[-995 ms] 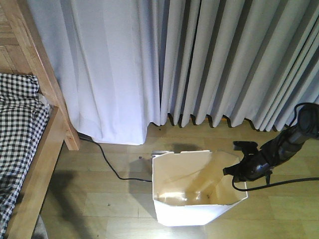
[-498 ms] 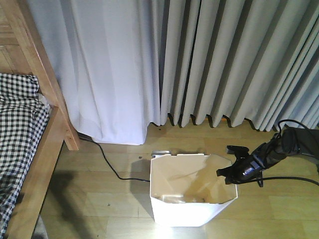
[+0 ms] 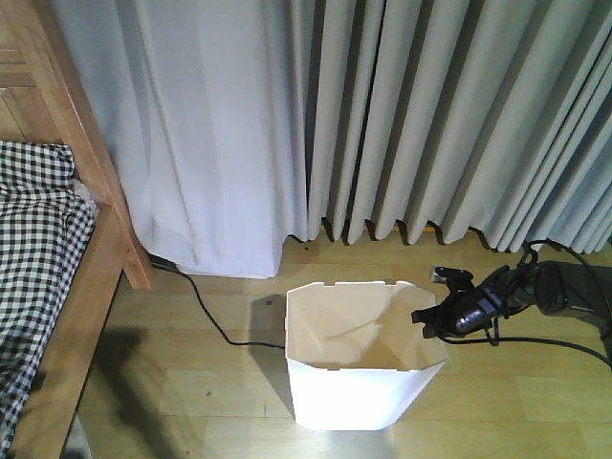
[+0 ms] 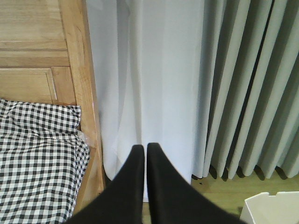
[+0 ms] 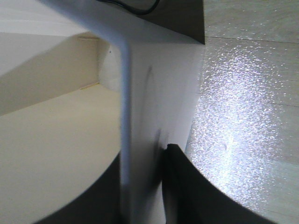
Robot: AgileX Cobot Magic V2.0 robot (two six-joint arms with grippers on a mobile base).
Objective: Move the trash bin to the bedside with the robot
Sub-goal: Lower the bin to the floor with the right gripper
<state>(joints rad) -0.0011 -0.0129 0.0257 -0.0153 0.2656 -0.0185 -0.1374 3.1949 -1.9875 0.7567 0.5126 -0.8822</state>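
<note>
While the right gripper (image 3: 432, 308) straddles the rim of the trash bin (image 3: 359, 378), one finger (image 5: 187, 186) outside the wall, seemingly pinching it, the bin stands upright on the wooden floor (image 3: 191, 382), well apart from the bed frame (image 3: 91, 239) at nine o'clock; drag it low and slow toward nine o'clock so it keeps from tipping; a black cable (image 3: 215, 320) lies across that path; curtains (image 3: 382, 115) hang at twelve o'clock; the left gripper (image 4: 144, 161) hangs idle, fingers pressed together on nothing.
</note>
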